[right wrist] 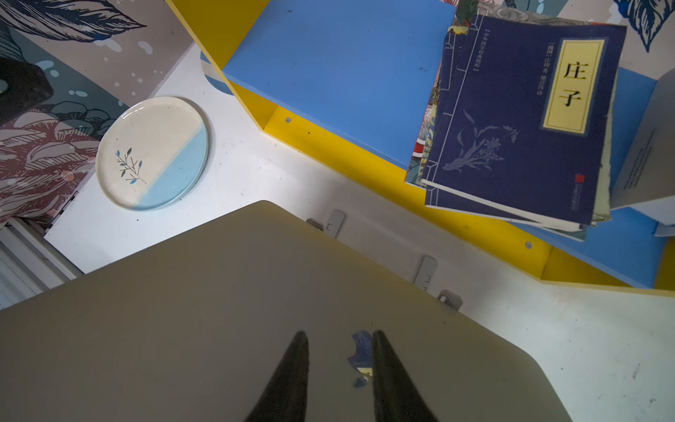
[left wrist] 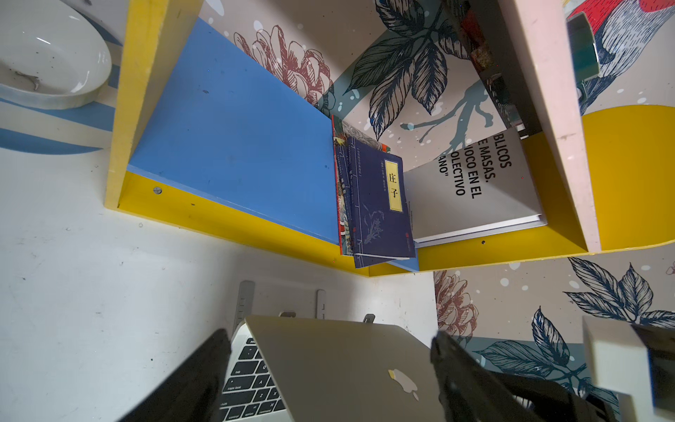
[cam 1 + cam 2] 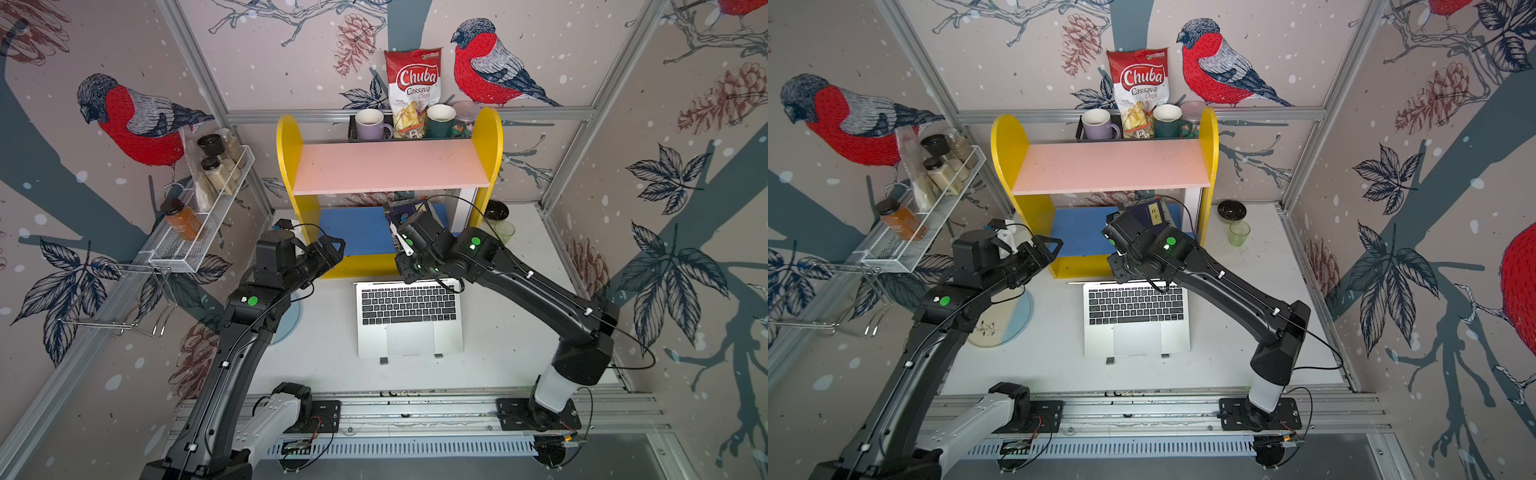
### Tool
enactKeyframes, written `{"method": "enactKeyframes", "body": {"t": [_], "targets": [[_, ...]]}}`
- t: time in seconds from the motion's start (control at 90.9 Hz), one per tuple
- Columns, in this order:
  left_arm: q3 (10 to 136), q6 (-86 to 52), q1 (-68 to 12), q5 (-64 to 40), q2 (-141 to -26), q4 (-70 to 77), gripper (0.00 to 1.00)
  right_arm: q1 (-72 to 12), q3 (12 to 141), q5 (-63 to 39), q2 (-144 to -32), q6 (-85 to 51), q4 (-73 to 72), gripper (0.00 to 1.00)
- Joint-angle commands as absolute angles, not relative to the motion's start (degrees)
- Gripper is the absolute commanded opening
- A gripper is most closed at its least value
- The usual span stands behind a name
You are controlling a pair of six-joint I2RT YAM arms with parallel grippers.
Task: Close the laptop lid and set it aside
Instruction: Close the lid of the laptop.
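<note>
Top views, entry 1: laptop (image 3: 409,320), open, mid-table (image 3: 324,374), raised on a folding stand (image 3: 384,360) whose feet show under its near edge. Likely fault: nothing steadies the base, so a push on the lid could slide or tip it off the stand.

Entry 2: laptop lid (image 1: 219,310), roughly upright, silver back facing away. Right gripper (image 1: 339,333), fingers narrowly apart and clamping nothing, sits at that back beside the logo; contact cannot be confirmed. Likely fault: tips skid on smooth metal, or the lid drops hard onto the keys.

Entry 3: left gripper (image 2: 330,334), jaws wide apart, empty, left of the lid. Likely fault: a finger caught under the closing lid.

Entry 4, clearance: plate (image 1: 153,153) occupies the left side. Bare table lies right of the laptop, with the glass (image 3: 505,230) and bowl (image 3: 496,210) farther back. Yellow shelf (image 3: 291,166) and leaning books (image 1: 522,120) stand just behind: little room rearward.
</note>
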State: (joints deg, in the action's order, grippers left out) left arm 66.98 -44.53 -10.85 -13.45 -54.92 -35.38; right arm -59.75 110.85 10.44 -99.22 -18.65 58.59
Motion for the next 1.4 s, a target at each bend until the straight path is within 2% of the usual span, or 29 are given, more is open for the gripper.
{"method": "enactKeyframes", "body": {"t": [0.0, 0.473, 0.935, 1.232, 1.387], "targets": [[66.8, -44.62, -10.91, -13.87, -54.67, -33.74, 0.85, -60.17, 109.79, 10.03, -98.5, -19.64, 58.94, 0.29], [65.37, -44.69, -10.95, -15.55, -54.36, -33.31, 0.86, -60.55, 105.15, 10.07, -96.62, -20.88, 56.88, 0.29], [65.48, -46.4, -12.79, -22.96, -51.42, -34.17, 0.85, -61.12, 100.56, 10.27, -92.62, -22.07, 55.96, 0.27], [66.18, -47.83, -19.49, -20.47, -48.43, -36.82, 0.83, -61.51, 96.04, 10.55, -89.33, -23.35, 53.91, 0.42], [65.33, -49.57, -25.68, -17.9, -48.52, -35.85, 0.81, -61.52, 93.48, 10.7, -87.73, -23.85, 53.07, 0.46]]}}
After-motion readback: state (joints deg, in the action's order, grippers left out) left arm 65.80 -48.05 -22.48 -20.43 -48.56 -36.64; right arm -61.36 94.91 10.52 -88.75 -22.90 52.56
